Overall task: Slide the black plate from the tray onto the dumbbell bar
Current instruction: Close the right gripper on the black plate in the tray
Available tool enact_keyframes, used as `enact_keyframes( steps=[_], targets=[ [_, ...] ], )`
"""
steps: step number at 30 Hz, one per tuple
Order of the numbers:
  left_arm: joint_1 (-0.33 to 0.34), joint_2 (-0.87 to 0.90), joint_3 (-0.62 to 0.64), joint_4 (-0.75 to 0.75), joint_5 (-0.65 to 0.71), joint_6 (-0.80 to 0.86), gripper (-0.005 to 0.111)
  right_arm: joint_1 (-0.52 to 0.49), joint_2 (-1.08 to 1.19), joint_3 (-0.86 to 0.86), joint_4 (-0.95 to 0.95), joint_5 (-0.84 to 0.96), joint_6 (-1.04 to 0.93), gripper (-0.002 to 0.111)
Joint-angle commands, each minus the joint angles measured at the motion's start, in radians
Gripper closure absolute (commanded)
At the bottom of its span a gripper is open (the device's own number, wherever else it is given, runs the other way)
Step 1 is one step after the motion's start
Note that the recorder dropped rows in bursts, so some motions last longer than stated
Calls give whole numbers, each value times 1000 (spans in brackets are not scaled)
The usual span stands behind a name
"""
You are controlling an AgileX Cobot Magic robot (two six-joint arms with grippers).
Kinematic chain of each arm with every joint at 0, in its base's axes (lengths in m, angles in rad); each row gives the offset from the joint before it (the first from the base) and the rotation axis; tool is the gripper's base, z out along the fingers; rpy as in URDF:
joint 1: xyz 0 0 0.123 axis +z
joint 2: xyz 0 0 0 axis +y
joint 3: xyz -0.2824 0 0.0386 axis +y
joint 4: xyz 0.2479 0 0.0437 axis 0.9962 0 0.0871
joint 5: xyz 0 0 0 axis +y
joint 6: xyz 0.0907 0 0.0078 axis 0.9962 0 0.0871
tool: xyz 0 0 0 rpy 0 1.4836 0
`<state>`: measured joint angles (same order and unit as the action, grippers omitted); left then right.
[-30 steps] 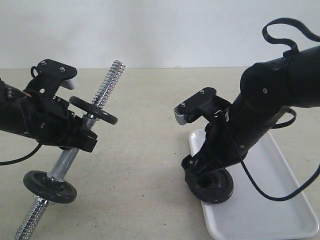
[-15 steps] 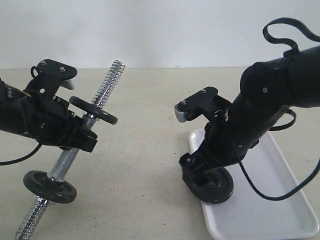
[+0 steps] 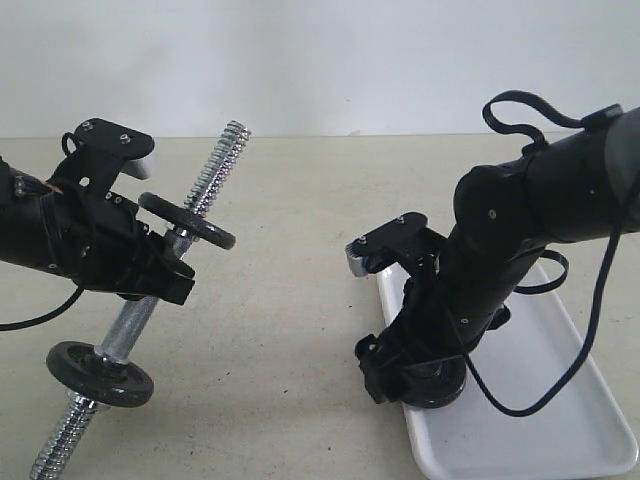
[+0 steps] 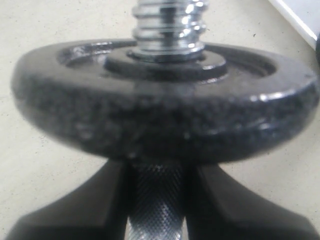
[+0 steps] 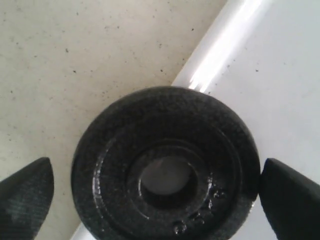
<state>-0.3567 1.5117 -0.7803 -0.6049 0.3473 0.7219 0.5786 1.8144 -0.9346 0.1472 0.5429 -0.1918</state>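
The black plate [image 5: 165,170] rests at the white tray's [image 5: 280,75] left edge, overlapping its rim, face toward the right wrist camera. My right gripper [image 5: 157,197] is open and straddles it: one finger [image 5: 292,200] is at the plate's edge, the other [image 5: 25,195] stands a little off. In the exterior view that gripper [image 3: 410,370] hides most of the plate [image 3: 440,388]. My left gripper [image 3: 165,270] is shut on the dumbbell bar [image 3: 215,170], held tilted, just below one black disc [image 3: 187,220]. A second disc [image 3: 100,372] sits near the bar's lower end.
The tray [image 3: 560,400] stretches back to the right behind my right arm. In the left wrist view the bar's disc [image 4: 165,115] fills the picture, with the threaded end [image 4: 167,25] beyond it. The bar's upper threaded end [image 3: 232,135] points up and back.
My right arm has sunk lower and a little left, bringing its gripper down around the plate on the tray. The left arm and the bar have not moved.
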Motion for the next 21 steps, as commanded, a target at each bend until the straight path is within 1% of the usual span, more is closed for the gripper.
enact_keyframes(
  steps=[1, 21],
  targets=[
    [-3, -37, -33, -67, -88, -3, 102, 0, 1, 5, 4, 0, 20, 6],
    [-3, -37, -33, -67, -84, -1, 102, 0, 1, 5, -7, 15, 36, 6]
  ],
)
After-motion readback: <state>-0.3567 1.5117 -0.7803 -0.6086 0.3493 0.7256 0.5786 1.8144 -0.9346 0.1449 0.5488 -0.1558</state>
